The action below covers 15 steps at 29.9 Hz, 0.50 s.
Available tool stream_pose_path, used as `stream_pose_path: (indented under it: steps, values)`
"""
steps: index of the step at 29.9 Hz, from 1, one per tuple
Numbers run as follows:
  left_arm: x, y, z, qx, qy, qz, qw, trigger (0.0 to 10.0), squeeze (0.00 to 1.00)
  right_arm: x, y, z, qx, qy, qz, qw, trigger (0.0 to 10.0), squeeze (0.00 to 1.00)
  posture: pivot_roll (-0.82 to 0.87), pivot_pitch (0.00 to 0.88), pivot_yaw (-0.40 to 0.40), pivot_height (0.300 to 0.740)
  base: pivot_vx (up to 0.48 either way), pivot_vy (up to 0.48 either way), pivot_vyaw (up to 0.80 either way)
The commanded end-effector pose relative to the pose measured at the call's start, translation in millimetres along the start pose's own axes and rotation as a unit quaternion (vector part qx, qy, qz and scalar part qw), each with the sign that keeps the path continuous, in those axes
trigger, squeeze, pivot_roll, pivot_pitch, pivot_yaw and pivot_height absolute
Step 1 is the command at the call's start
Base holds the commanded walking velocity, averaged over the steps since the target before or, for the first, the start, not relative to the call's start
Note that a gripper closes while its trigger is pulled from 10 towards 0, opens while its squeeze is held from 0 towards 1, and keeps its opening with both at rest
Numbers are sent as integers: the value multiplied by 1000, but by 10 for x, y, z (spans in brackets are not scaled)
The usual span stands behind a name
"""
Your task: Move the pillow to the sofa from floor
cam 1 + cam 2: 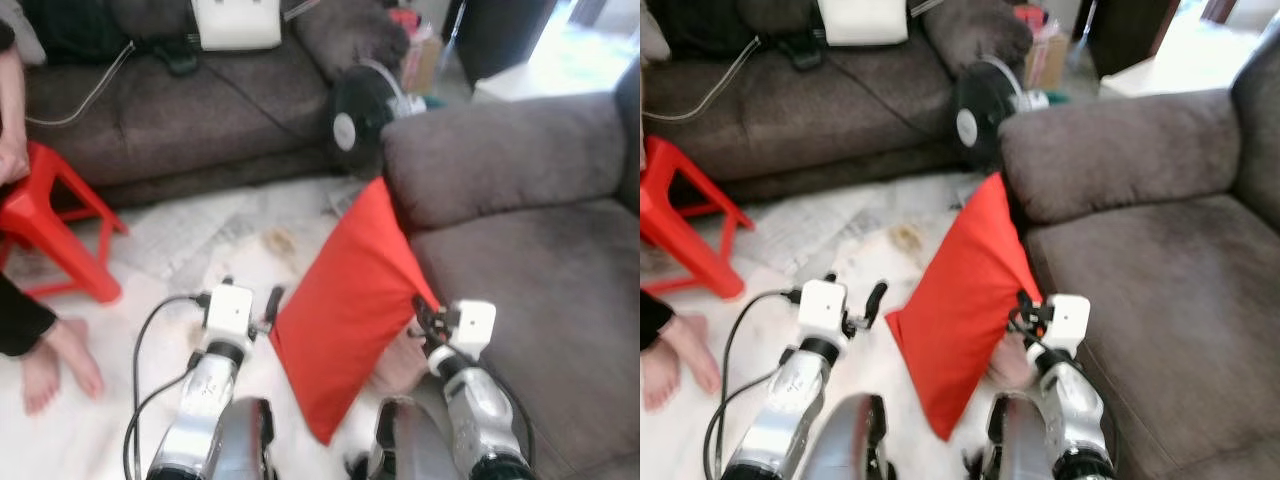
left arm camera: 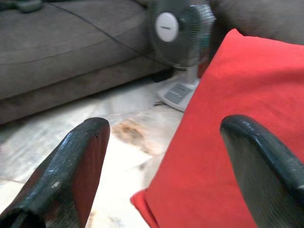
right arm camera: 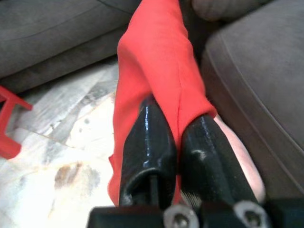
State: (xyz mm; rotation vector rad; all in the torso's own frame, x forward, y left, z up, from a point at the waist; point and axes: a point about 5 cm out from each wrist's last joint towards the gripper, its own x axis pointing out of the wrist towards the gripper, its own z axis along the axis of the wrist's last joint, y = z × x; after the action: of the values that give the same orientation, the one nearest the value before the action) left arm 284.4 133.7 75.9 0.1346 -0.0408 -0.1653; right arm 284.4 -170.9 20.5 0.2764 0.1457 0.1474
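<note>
**A:** From the head views, where do we stand with the red pillow (image 1: 345, 305)?

**B:** It stands on edge between our two arms, leaning against the front of the brown sofa (image 1: 540, 270), top corner at the armrest, bottom corner down near the floor. Its long axis runs up and away from us, tilted toward the sofa. Our right gripper (image 1: 425, 318) is at its right edge; our left gripper (image 1: 272, 305) sits just beside its left edge.

**A:** Left wrist view?

**B:** Our left fingers (image 2: 71, 175) are spread wide with nothing between them. The pillow lies off to one side, one finger in front of its face, and a standing fan (image 2: 180, 33) is beyond.

**A:** Right wrist view?

**B:** Our right fingers (image 3: 147, 147) are pinched together on the pillow's thin edge, fabric gathered between them. The right arm clearly has it, and the seat cushion is just beside, so we judge the lift goes up and rightward.

**A:** How does it look?

**B:** Plain red cloth, soft, flattish, slightly creased along the seam.
</note>
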Motion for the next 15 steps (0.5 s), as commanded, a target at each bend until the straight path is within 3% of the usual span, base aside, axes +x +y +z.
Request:
stream_pose_path:
  steps: [1, 11, 15]
  values:
    - [-13, 27, -10, 6, 2, 4, 1000, 10000, 0, 39, 0, 139, -5, -34, 0, 999, 10000, 0, 145, 99, -41, 594, -300, 0, 0]
    - [-6, 25, -3, 8, 1, 5, 1000, 10000, 0, 40, -22, 146, 2, -30, -12, 999, 10000, 0, 143, 100, -38, 594, 0, 0, 0]
    - [-5, 33, -2, 9, 0, 5, 1000, 10000, 0, 45, -25, 145, 7, -27, -15, 1000, 10000, 0, 144, 100, -38, 594, 0, 0, -797]
